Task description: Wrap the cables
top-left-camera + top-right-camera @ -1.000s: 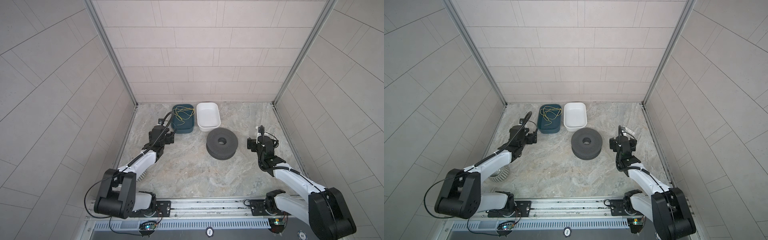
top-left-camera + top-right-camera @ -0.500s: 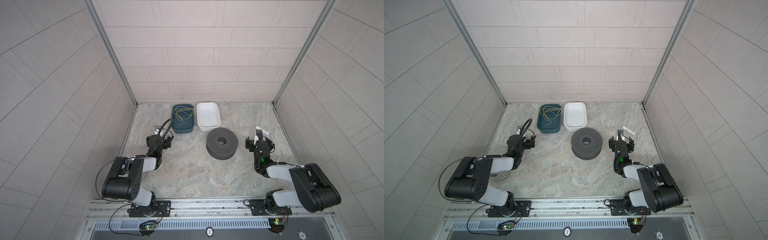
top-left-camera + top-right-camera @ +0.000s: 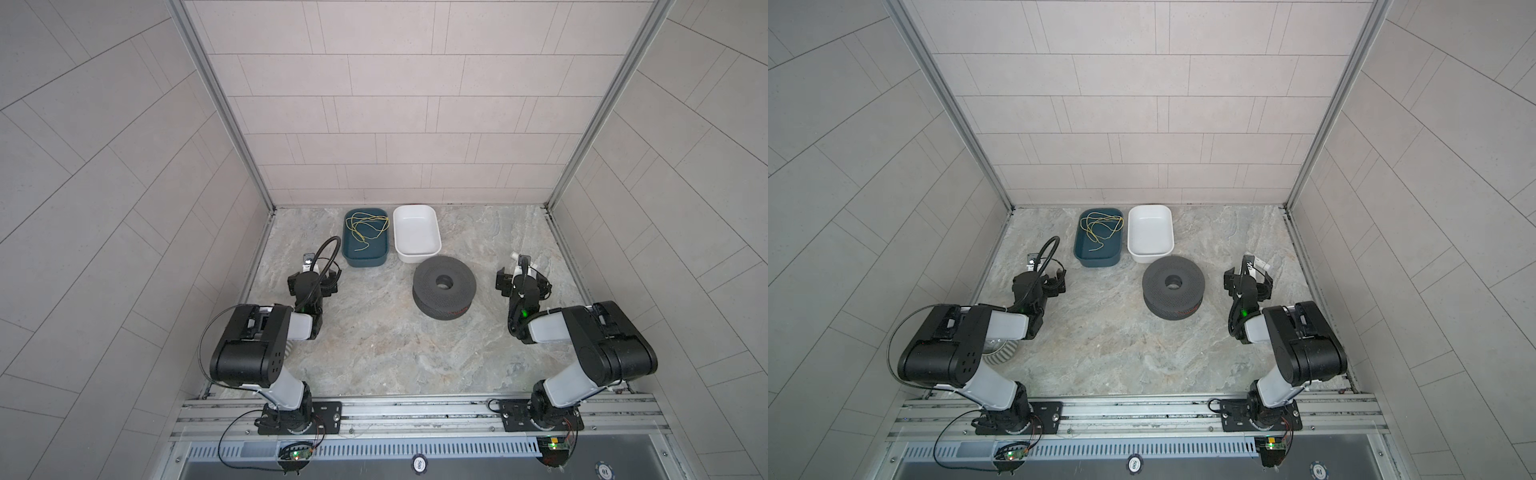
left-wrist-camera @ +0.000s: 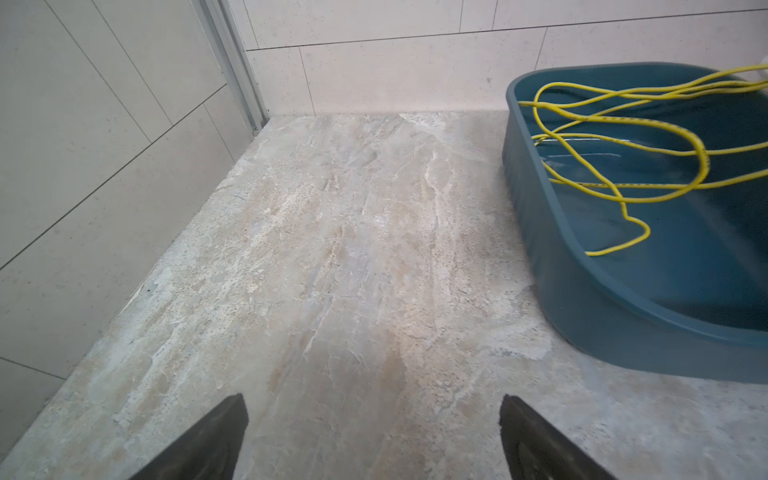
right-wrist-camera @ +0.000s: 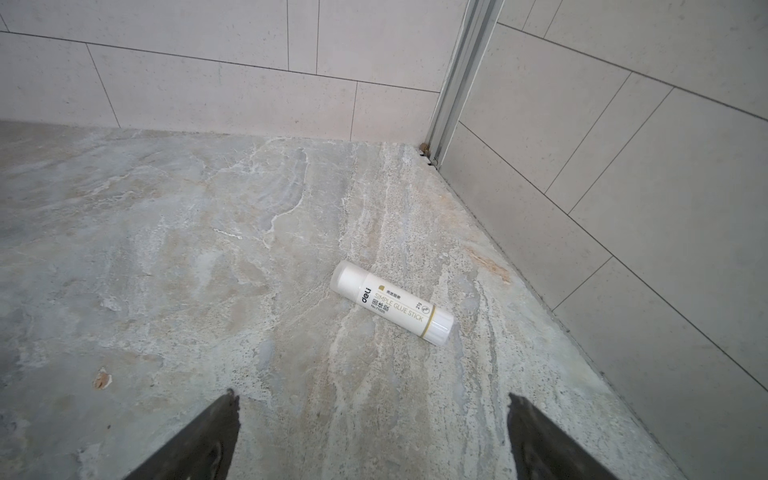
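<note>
Seemingly near done: my left fingers [image 4: 199,444] and right fingers [image 5: 195,444] hang wide and empty over the bench [image 3: 374,353], the yellow wire lying in loose loops inside the blue tub.

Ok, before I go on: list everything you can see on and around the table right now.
blue tub: one, dark teal, at the back.
yellow wire: one, loose loops inside the blue tub.
white tub: one, white, right beside the blue tub.
spool: one, dark grey, holed centre, before the white tub.
glue stick: one, white, lying flat by the right wall.
ribbed round thing: one, grey-white, half hidden under left arm.
table: one, marbled grey.
left pincer: one, black, open, beside blue tub.
right pincer: one, black, open, holding nothing.
</note>
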